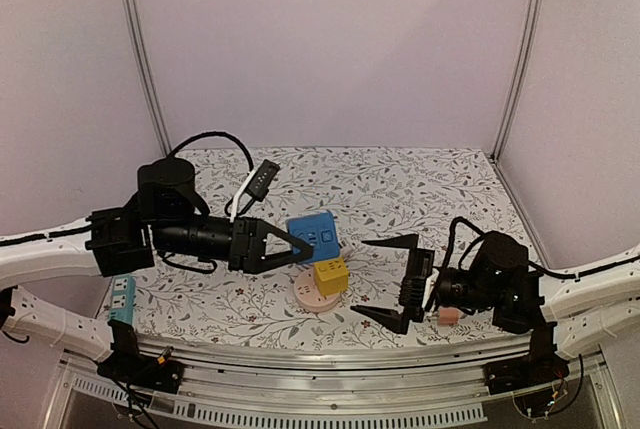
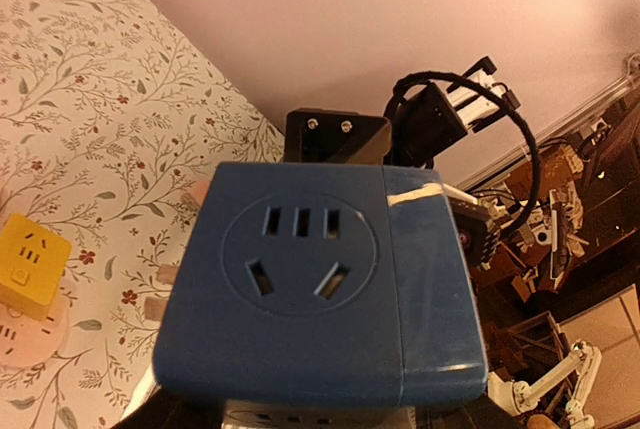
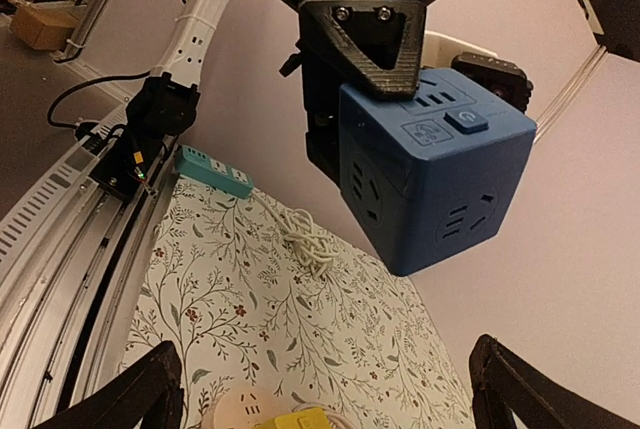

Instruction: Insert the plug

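Blue plastic cube adapter (image 1: 315, 236) hangs above the floral counter (image 1: 420, 184) at the centre of the top view, clamped by its sides in my left hand (image 1: 298, 247). My right hand (image 1: 360, 277) sits wide open and empty at lower right. My left wrist camera shows the cube's pins, but a slight tilt could jam them against a socket face. Just below it a small yellow cube (image 1: 331, 276) sits on a round pale base (image 1: 312, 298); a low pass could knock it off. The smooth sides might also twist in my grip under push.
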Motion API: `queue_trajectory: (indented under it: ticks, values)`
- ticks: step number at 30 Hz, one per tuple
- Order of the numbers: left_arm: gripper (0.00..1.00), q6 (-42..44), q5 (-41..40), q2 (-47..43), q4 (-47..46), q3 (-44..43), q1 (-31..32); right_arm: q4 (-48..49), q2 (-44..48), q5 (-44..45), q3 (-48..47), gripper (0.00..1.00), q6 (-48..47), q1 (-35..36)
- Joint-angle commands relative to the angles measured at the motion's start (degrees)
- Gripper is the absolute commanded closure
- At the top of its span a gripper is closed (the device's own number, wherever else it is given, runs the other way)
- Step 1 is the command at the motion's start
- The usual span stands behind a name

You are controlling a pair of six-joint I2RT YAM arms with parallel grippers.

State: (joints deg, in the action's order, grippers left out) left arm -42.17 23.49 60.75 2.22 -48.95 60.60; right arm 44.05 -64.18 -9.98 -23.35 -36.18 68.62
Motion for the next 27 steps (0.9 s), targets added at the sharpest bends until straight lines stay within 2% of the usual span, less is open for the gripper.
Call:
queue_trajectory:
  ticks: [1, 5, 15, 21, 25, 27]
  values:
    - [0.96, -7.9, 8.5, 4.3, -8.0, 1.7, -1.4, 1.7, -2.7, -1.2, -3.8, 0.01, -8.1, 0.0]
    - [1.00, -13.4, 13.1, 7.6, -16.7, 4.0, -1.4, 1.8, -3.9, -4.5, -4.4, 0.01, -9.2, -0.6]
    - [1.00, -14.8, 15.3, 9.8, -20.6, 4.7, -1.5, 2.3, -5.0, -6.0, -4.2, 0.01, -8.0, -1.6]
    - [1.00, -14.7, 16.4, 10.6, -21.1, 4.8, -1.5, 1.9, -4.6, -9.9, -4.8, 0.01, -4.9, -2.3]
    - [1.00, -14.7, 16.6, 10.8, -21.2, 4.7, -1.5, -1.4, -4.9, -12.0, -6.5, 0.08, -3.0, -2.3]
    - [1.00, -14.4, 16.6, 10.8, -20.8, 4.5, -1.5, -2.5, -5.2, -12.8, -7.2, 0.14, -2.4, -2.3]
